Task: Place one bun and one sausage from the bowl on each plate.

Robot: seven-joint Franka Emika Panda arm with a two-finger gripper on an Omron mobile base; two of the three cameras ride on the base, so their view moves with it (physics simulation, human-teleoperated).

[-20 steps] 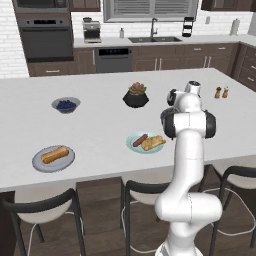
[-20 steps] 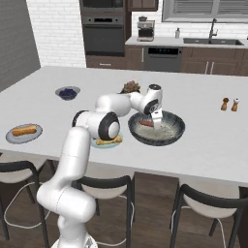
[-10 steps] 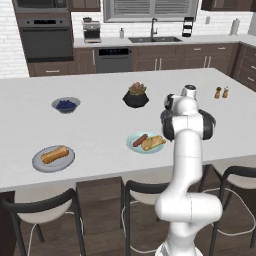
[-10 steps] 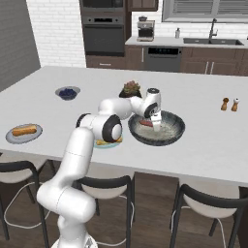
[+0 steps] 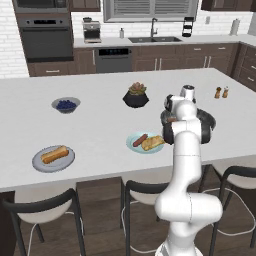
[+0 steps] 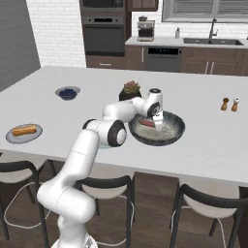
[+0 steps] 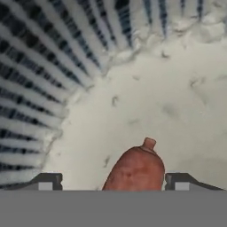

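The wide dark bowl (image 6: 172, 131) holds a red-brown sausage (image 6: 146, 123) on its speckled floor (image 7: 173, 97). My gripper (image 6: 156, 122) reaches down into the bowl. In the hand view the sausage (image 7: 135, 170) lies between my open gripper (image 7: 113, 182), with a fingertip (image 7: 48, 181) standing off on one side and the other close against it. The pale teal plate (image 5: 134, 136) carries a sausage (image 5: 140, 140) and a bun (image 5: 153, 143). Far to the left, the grey plate (image 5: 39, 164) carries one bun (image 5: 55, 154).
A small bowl of blue berries (image 5: 65, 104) and a black pot with a plant (image 5: 136, 96) stand farther back on the island. Two shakers (image 6: 230, 104) stand right of the bowl. Stools line the near edge of the counter.
The hand has dropped lower into the bowl, down to the sausage, and its jaws have narrowed a little. Plates and their food have not moved.
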